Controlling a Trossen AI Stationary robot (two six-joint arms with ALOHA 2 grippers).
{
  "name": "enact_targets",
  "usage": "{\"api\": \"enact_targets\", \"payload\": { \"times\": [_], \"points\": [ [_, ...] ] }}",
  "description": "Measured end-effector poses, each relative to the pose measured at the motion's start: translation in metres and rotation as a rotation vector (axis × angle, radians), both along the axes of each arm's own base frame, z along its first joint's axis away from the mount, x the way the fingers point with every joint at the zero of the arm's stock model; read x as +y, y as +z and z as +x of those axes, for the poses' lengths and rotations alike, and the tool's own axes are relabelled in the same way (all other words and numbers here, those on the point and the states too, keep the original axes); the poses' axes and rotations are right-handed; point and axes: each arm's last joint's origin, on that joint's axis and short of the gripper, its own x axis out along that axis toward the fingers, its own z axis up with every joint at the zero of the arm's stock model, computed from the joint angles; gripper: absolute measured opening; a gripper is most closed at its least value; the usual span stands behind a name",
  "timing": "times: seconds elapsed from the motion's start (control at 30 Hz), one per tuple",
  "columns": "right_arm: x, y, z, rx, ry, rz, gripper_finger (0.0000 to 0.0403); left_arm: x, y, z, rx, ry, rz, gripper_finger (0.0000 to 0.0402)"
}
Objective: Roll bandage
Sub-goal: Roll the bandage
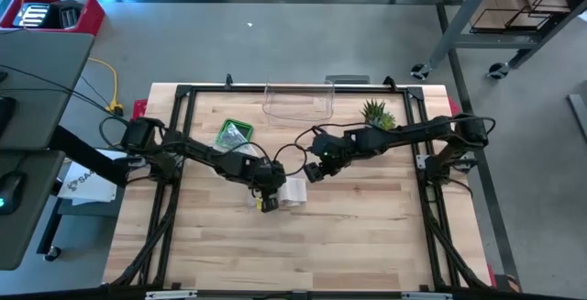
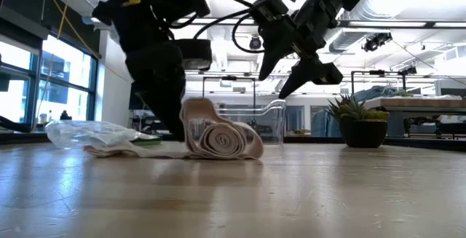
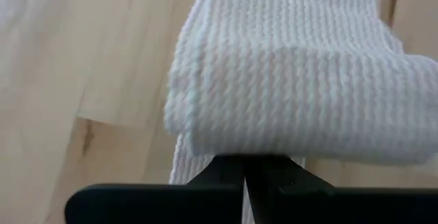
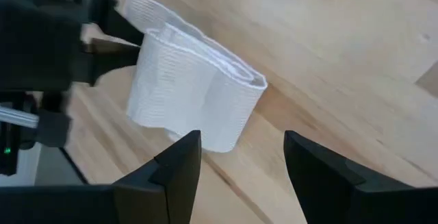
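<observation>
Your pale wooden slatted table (image 1: 367,236) carries a clear plastic bin (image 1: 298,101) and a small spiky green potted plant (image 1: 378,114) at the back, with a crumpled clear plastic bag on green (image 1: 234,136) left of them, all apart from the work. Near the middle lies the white ribbed fabric bandage (image 2: 222,140), loosely coiled. Your left gripper (image 1: 267,197) has its 2 fingers fully closed on the bandage's edge, apparently anchoring it. Your right gripper (image 2: 296,74) hangs above it, 2 fingers parted and holding nothing, seemingly ready to tighten the coil.
</observation>
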Motion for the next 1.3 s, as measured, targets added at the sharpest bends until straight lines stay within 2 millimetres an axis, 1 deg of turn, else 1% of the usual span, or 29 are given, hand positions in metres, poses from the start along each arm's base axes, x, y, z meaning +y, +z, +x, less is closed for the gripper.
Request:
{"api": "enact_targets", "payload": {
  "times": [0.27, 0.4, 0.5, 0.6, 0.7, 0.77, 0.83, 0.93, 1.0, 1.1, 1.2, 1.3],
  "points": [
    [0.000, -0.001, -0.002, 0.019, 0.026, -0.017, 0.0199, 0.002, 0.018, -0.015, 0.050, -0.022, 0.014, 0.0000],
    [0.000, -0.001, -0.002, 0.021, 0.045, -0.025, 0.0199, 0.005, 0.026, -0.033, 0.164, 0.002, 0.021, 0.0000],
    [0.000, -0.003, -0.004, 0.042, 0.065, -0.029, 0.0199, 0.002, 0.025, -0.053, 0.205, 0.077, -0.002, 0.0000],
    [0.001, -0.003, -0.005, 0.048, 0.089, -0.030, 0.0199, -0.004, 0.021, -0.075, 0.175, 0.183, -0.067, 0.0000],
    [0.001, -0.003, -0.006, 0.043, 0.124, -0.020, 0.0199, -0.007, 0.016, -0.093, 0.110, 0.376, -0.186, 0.0000],
    [0.002, -0.003, -0.005, 0.041, 0.132, -0.018, 0.0199, -0.005, 0.012, -0.101, 0.063, 0.531, -0.306, 0.0000],
    [0.002, -0.003, -0.005, 0.039, 0.138, -0.013, 0.0199, -0.002, 0.005, -0.105, 0.052, 0.671, -0.417, 0.0000],
    [0.002, -0.003, -0.006, 0.032, 0.171, -0.020, 0.0199, 0.001, -0.012, -0.113, 0.138, 0.848, -0.534, 0.0000],
    [0.002, -0.003, -0.006, 0.033, 0.184, -0.024, 0.0199, 0.003, -0.017, -0.114, 0.167, 0.915, -0.580, 0.0000],
    [0.002, -0.004, -0.007, 0.042, 0.189, -0.021, 0.0199, 0.004, -0.016, -0.110, 0.124, 0.934, -0.607, 0.0000],
    [0.003, -0.004, -0.007, 0.040, 0.202, -0.021, 0.0199, 0.003, -0.011, -0.101, 0.032, 0.910, -0.657, 0.0004],
    [0.003, -0.004, -0.007, 0.039, 0.224, -0.015, 0.0199, 0.001, -0.011, -0.100, 0.036, 0.892, -0.683, 0.0020]
  ]
}}
